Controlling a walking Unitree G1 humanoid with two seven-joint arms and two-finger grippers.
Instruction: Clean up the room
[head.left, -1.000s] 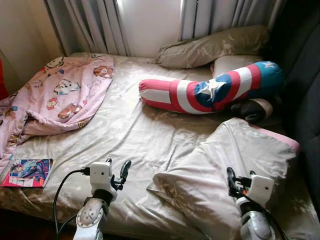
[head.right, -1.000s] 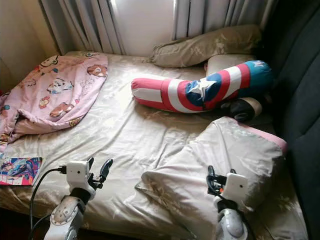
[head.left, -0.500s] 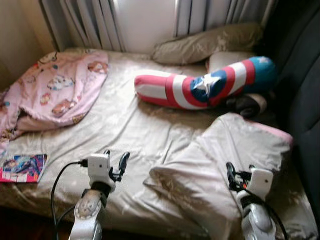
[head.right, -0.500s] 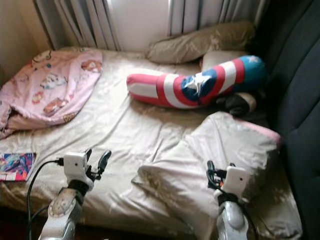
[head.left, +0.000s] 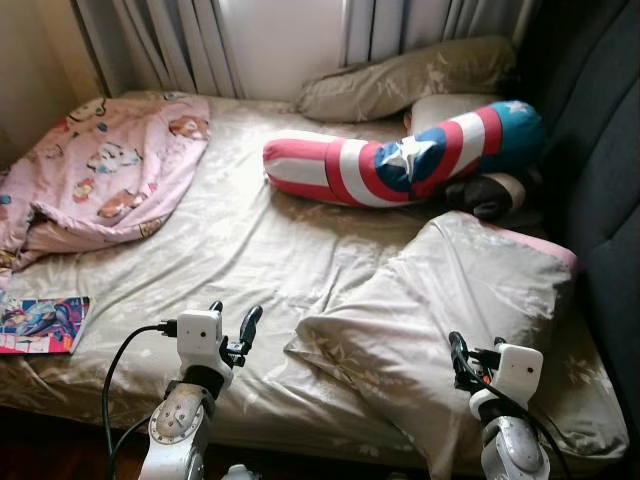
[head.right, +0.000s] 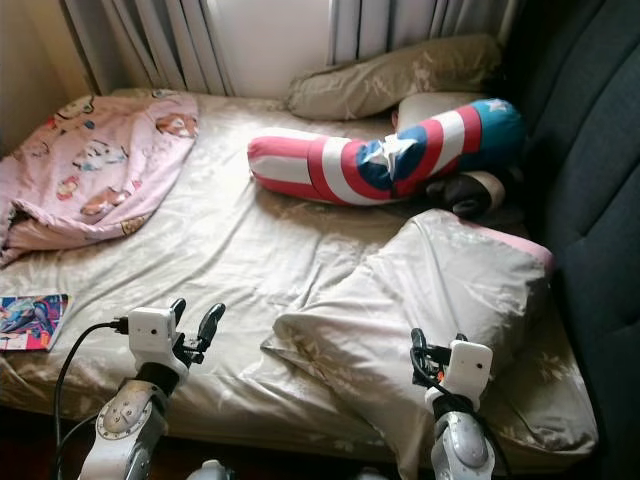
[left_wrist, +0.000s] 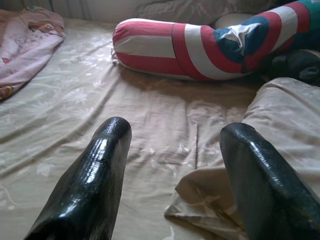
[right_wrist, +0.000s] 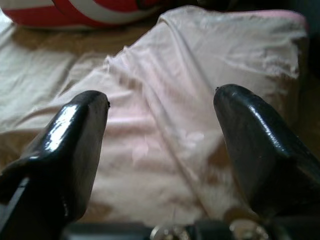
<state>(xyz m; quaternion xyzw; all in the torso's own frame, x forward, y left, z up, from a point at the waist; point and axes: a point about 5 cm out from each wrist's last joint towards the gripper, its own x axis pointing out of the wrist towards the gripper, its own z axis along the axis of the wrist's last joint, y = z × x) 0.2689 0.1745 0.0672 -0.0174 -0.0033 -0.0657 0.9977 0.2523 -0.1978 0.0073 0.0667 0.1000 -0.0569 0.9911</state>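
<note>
Lying rumpled across the near right part of the bed (head.left: 250, 250), a beige pillow (head.left: 450, 310) with a pink edge at its far end is the thing nearest our right end effector (right_wrist: 160, 145), whose two black fingers stand spread apart just above the pillow's cloth, touching nothing. Our left end effector (head.left: 232, 325) hovers over the bare beige sheet near the bed's front edge, just left of the pillow's near corner, its fingers likewise parted and empty.

Beyond the pillow lies a long bolster (head.left: 400, 165) striped red, white and blue with a white star; its blue end rests against a dark rounded object (head.left: 495, 195) that we cannot identify. Behind the bolster, a second beige pillow (head.left: 410, 75) lies along the far side of the bed below the grey curtains (head.left: 180, 40).

On the far left, a pink blanket (head.left: 100, 170) printed with cartoon figures is bunched over the sheet. A colourful book (head.left: 40, 325) sits at the bed's near left edge. A dark upholstered surface (head.left: 600, 150) borders the bed on the right.
</note>
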